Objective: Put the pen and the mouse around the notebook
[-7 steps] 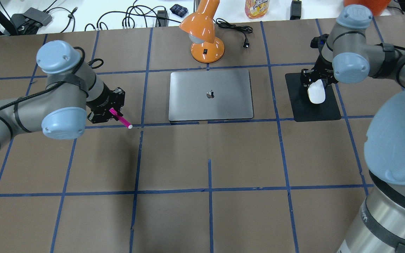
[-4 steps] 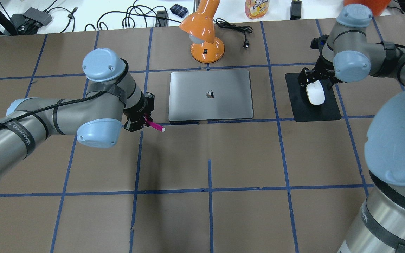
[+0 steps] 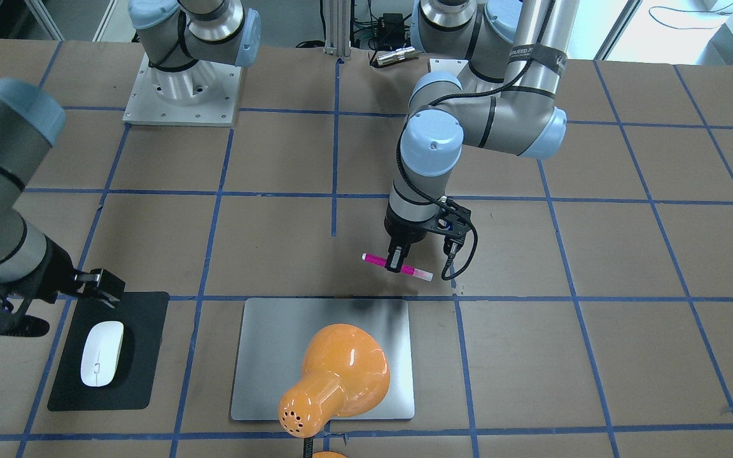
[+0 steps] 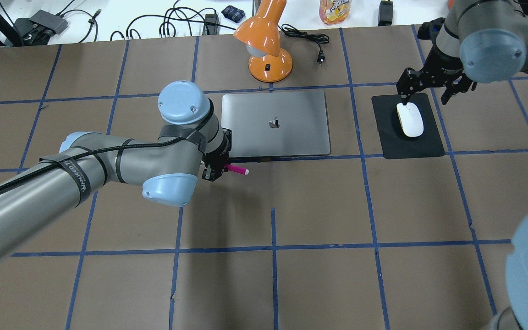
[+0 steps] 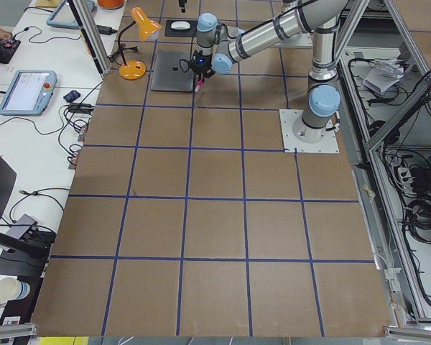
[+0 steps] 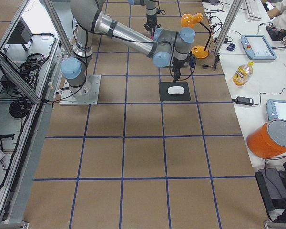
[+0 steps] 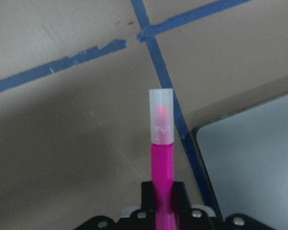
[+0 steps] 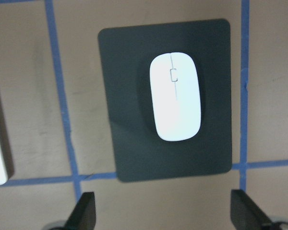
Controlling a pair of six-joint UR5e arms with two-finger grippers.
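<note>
The magenta pen (image 4: 236, 169) with its pale cap (image 7: 161, 115) is held level just above the table. My left gripper (image 4: 215, 171) is shut on it, at the near-left corner of the silver notebook (image 4: 291, 137). In the front-facing view the pen (image 3: 398, 266) hangs just off the notebook's (image 3: 265, 356) edge. The white mouse (image 4: 409, 119) lies free on a black mat (image 4: 424, 145). My right gripper (image 4: 429, 89) hangs open above and behind the mouse. The right wrist view shows the mouse (image 8: 175, 96) well clear of the spread fingers (image 8: 86, 211).
An orange desk lamp (image 4: 268, 46) stands behind the notebook, and its cord and plug (image 4: 320, 57) lie to its right. In the front-facing view the lamp (image 3: 335, 375) covers part of the notebook. Cables, a bottle (image 4: 335, 10) and chargers sit on the white bench beyond the table's far edge.
My left arm swung right with the pen, from a tile to the left to the notebook's near-left corner. My right gripper let go of the mouse, opened wide and rose back.
</note>
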